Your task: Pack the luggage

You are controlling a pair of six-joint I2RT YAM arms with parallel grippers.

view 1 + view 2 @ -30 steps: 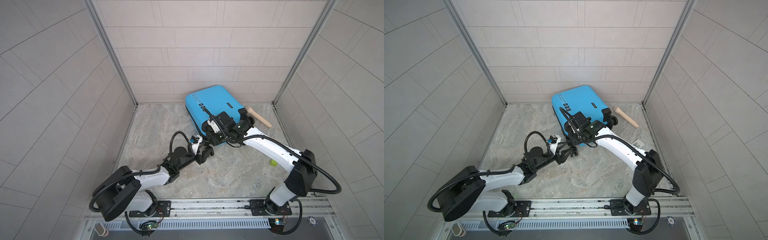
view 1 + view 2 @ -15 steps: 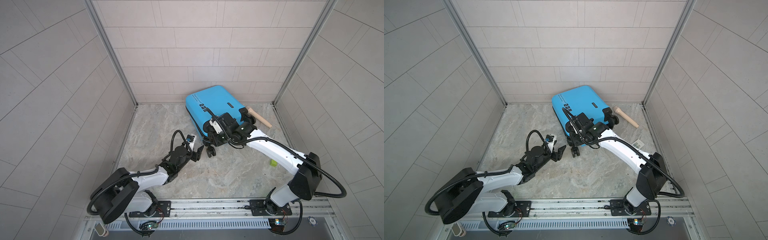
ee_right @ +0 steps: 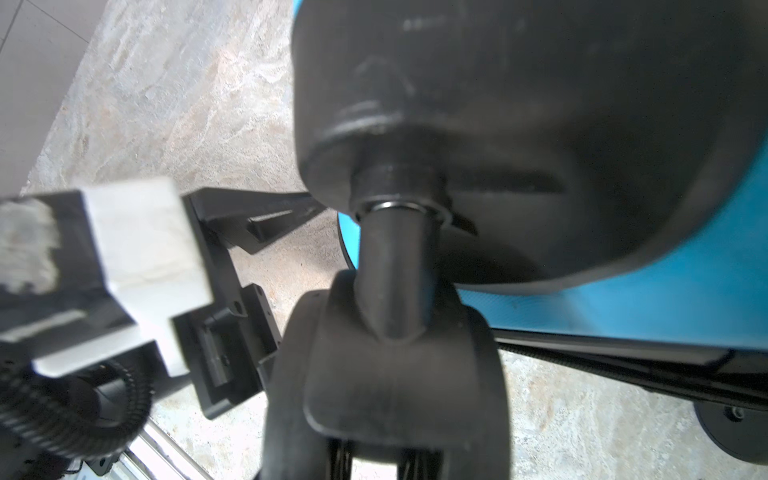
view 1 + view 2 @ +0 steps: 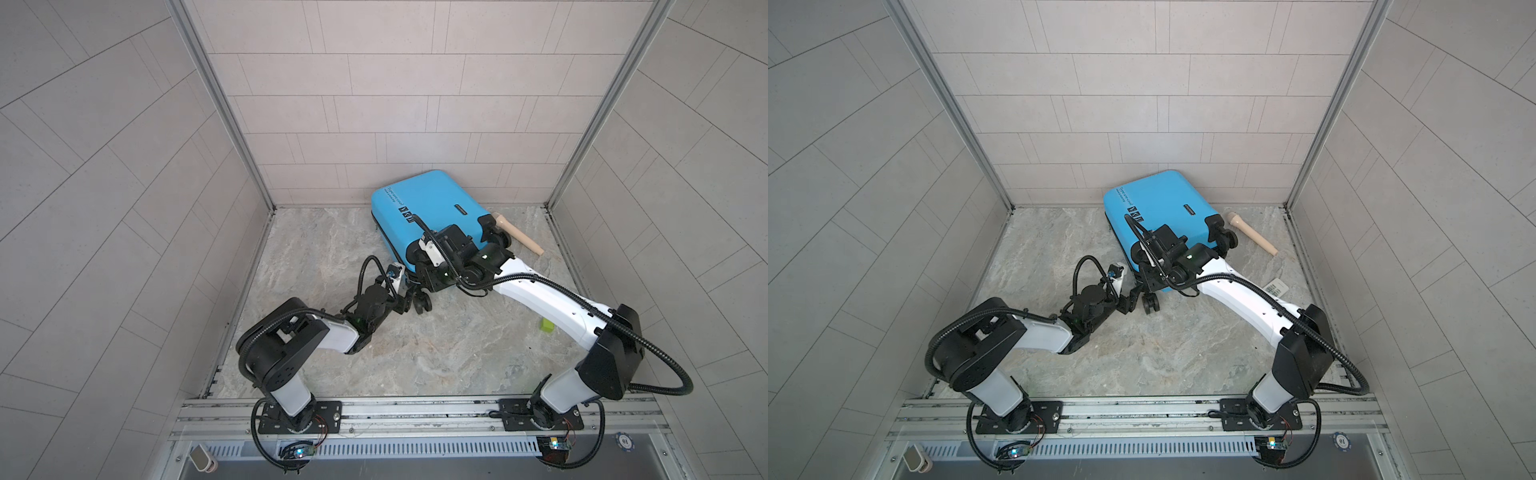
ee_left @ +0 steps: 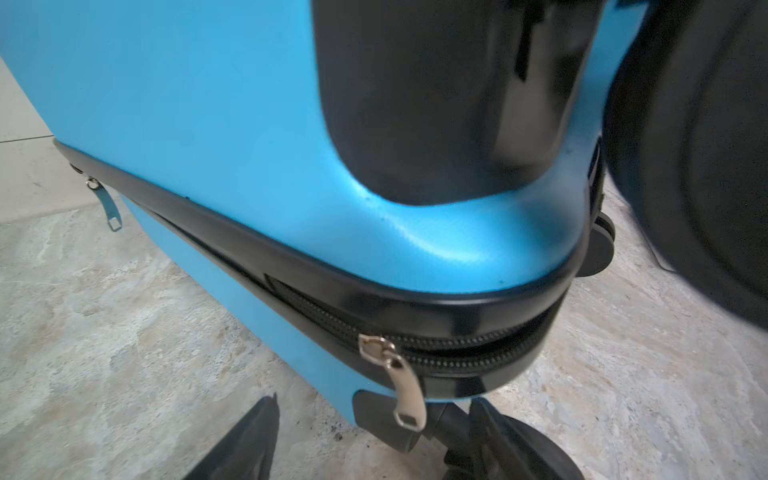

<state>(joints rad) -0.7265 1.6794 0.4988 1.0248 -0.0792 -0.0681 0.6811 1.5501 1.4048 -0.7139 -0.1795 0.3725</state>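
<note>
The bright-blue luggage lies shut on the floor against the back wall. My right gripper reaches over the near corner of the luggage and is shut on a black spinner wheel, which fills the right wrist view. My left gripper stands open just beside that corner, touching nothing. A silver zipper pull hangs from the black zipper right ahead of its fingers.
A wooden club-shaped stick lies right of the luggage by the back wall. A small green block and a white card sit near the right wall. A second zipper pull hangs farther along the seam. Tiled walls close three sides.
My left gripper has opened a little wider, backed off slightly, then come back to the luggage's near corner. The right gripper and the luggage have barely moved.
</note>
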